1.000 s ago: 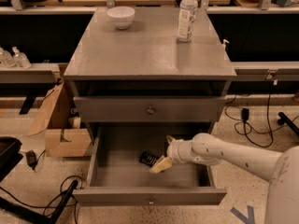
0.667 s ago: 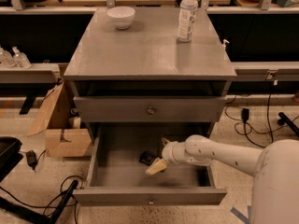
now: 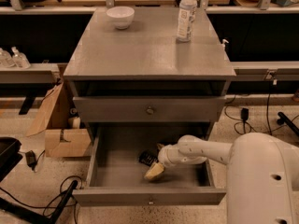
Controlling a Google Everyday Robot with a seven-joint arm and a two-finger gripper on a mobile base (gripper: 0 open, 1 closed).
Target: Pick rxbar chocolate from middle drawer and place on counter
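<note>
One gripper [image 3: 154,171], mine, sits low in the middle drawer [image 3: 117,169], just beside the rxbar chocolate [image 3: 147,158]. It is open.

My arm [image 3: 205,150] comes in from the near right, its white forearm stretched leftward out of the bulky body shell [image 3: 264,181]. The wrist [image 3: 170,155] bends downward and toward the near side. My gripper [image 3: 154,171] sits low inside the open middle drawer [image 3: 119,169], tan tip angled down and left, around the middle.
</note>
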